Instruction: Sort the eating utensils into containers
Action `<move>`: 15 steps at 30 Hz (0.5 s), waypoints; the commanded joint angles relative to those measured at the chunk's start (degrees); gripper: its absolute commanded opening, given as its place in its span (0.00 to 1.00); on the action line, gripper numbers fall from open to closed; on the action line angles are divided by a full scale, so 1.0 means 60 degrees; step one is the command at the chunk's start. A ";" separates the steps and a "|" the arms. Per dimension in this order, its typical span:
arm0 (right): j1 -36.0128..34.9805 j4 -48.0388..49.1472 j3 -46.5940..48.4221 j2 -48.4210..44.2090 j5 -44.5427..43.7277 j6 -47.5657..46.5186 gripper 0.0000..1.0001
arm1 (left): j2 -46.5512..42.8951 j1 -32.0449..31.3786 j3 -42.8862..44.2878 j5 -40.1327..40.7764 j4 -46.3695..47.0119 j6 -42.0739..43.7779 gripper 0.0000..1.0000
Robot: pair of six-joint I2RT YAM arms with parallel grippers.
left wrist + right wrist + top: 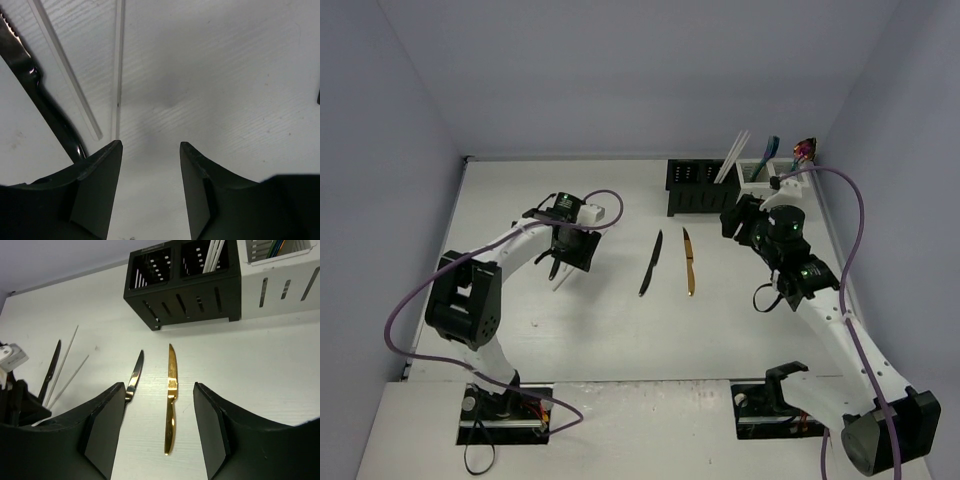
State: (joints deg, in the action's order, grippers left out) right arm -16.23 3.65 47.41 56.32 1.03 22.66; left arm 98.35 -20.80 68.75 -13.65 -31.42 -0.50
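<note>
Left gripper [150,147] part open, empty; its finger hides lower end of glossy black utensil [45,107] beside two thin white chopsticks [64,65]. Slim black knife [651,263], gold knife [689,262] lie side by side mid-table, tips toward black perforated caddy [695,190]. Right gripper [159,390] open, empty, facing them; white caddy [280,280] cut off.

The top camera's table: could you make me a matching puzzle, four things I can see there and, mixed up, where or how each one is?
Things:
1. gold knife
2. black caddy
3. white caddy
4. left claw

Places or states:
A. open and empty, just above the table
B. has white chopsticks standing in one compartment
C. lies flat on the table beside a dark knife
D. stands at the far right with a blue utensil in it

Pairs: 1-C, 2-B, 3-D, 4-A.
</note>
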 commanded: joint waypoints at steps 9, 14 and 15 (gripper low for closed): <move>-0.0049 -0.0489 -0.0483 -0.1204 0.0693 -0.0147 0.55 | 0.1382 -0.0020 0.1728 0.0539 -0.0139 0.0408 0.45; -0.0049 -0.0594 -0.0638 -0.1272 0.0722 -0.0188 0.56 | 0.1823 -0.0018 0.2003 0.0767 -0.0278 0.0417 0.45; -0.0049 -0.0594 -0.0652 -0.1270 0.0723 -0.0187 0.56 | 0.1866 -0.0006 0.2006 0.0838 -0.0322 0.0401 0.45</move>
State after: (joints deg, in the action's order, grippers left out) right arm -16.23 -1.85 43.59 49.30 4.39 22.30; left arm 110.07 -20.80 78.08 -10.67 -32.29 1.13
